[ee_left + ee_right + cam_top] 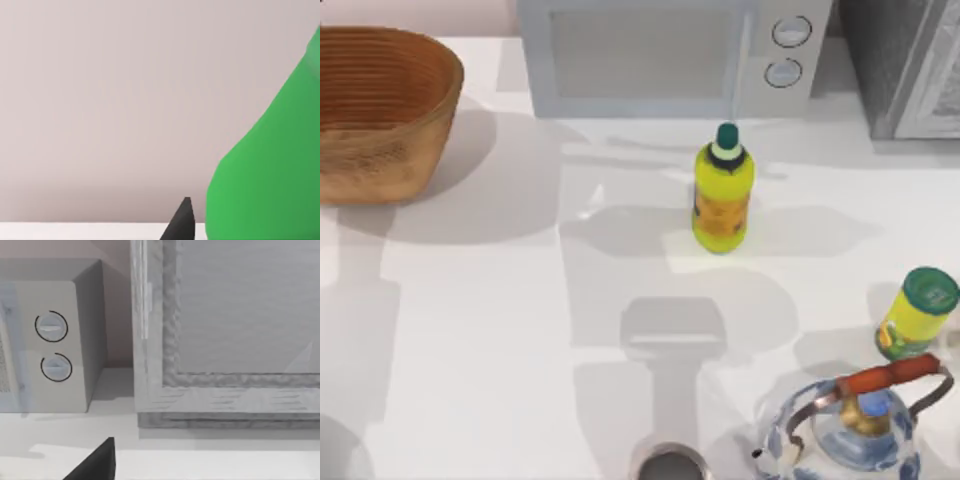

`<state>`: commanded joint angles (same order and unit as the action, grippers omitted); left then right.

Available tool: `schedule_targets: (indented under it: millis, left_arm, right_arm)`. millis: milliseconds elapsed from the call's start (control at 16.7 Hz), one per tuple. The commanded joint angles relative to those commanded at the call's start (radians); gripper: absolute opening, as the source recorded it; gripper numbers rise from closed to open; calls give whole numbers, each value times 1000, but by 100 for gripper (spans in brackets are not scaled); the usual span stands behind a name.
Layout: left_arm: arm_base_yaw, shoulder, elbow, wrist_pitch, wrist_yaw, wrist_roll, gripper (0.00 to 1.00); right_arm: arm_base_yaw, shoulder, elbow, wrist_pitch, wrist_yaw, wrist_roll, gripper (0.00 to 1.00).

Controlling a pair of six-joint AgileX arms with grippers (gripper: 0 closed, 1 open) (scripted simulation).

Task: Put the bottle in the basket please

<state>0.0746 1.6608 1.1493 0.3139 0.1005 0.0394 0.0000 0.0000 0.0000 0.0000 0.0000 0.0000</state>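
The green bottle [270, 170] looms close in the left wrist view, lifted in front of a bare wall. My left gripper [200, 227] is shut on it, with one dark fingertip [182, 220] showing beside its body and the other hidden behind it. The orange-brown woven basket [390, 150] stands at the table's far left corner in the top view, and nothing shows inside it. A dark part of my right gripper [97, 465] sits low in the right wrist view, facing the microwave and a grey cabinet.
A fat yellow bottle [723, 195] stands mid-table in front of a white microwave [660, 55]. A short yellow green-lidded container [917, 312] and a blue-white kettle [855, 430] occupy the near right. A grey cabinet [910, 65] fills the far right corner. A metal cup rim [668, 465] sits at the front edge.
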Motion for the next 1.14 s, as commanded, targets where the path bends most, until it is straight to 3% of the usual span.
schedule_targets:
  millis: [780, 1140]
  left_arm:
    - [0, 0, 0, 0, 0, 0, 98]
    - [0, 0, 0, 0, 0, 0, 100]
  right_arm:
    - [0, 0, 0, 0, 0, 0, 100]
    - [0, 0, 0, 0, 0, 0, 100]
